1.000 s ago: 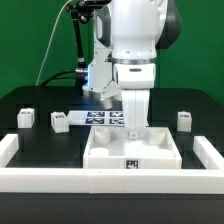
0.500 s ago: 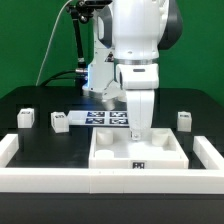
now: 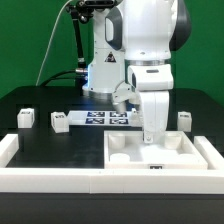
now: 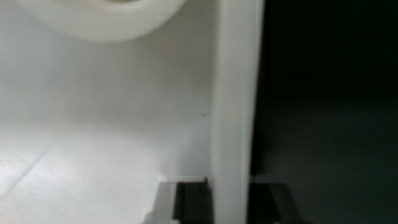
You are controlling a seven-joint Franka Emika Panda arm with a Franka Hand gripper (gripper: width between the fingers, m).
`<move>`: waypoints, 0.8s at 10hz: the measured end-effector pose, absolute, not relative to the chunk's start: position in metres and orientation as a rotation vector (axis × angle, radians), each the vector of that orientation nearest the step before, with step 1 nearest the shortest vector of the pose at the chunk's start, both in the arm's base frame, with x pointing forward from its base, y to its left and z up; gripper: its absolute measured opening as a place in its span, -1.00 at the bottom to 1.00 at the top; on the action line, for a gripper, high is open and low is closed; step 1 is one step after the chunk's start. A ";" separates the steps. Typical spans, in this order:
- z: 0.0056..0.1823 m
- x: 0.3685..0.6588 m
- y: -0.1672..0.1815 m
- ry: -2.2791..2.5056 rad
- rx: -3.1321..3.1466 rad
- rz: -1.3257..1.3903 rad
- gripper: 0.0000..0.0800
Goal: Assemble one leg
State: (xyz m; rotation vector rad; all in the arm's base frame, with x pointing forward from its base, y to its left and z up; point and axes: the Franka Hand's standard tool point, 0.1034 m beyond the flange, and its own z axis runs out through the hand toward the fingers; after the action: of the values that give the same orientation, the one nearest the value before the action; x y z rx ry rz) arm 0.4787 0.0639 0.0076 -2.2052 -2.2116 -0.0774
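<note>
pinching the back wall of the white slab [image 3: 130,168] at lower right, the gripper [image 3: 152,137] is off the leg [image 3: 184,120], which stands loose at mid right (two more at mid left), so fitting looks entirely undone.

We note a robotics lab bench: matte black table [image 3: 60,146], low white border walls [image 3: 50,180], the flat white marker board [image 3: 98,118] (printed fiducial tags), plain green backdrop [image 3: 25,40].
</note>
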 end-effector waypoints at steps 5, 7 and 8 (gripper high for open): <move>0.008 0.491 0.075 -2.203 -2.212 -0.072 -0.85; 0.008 0.490 0.074 -2.202 -2.212 -0.072 -0.41; 0.008 0.490 0.074 -2.202 -2.213 -0.072 -0.01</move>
State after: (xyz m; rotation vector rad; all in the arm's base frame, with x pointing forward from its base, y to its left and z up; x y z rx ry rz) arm 0.4904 0.0740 0.0076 -2.2126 -2.2020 -0.0717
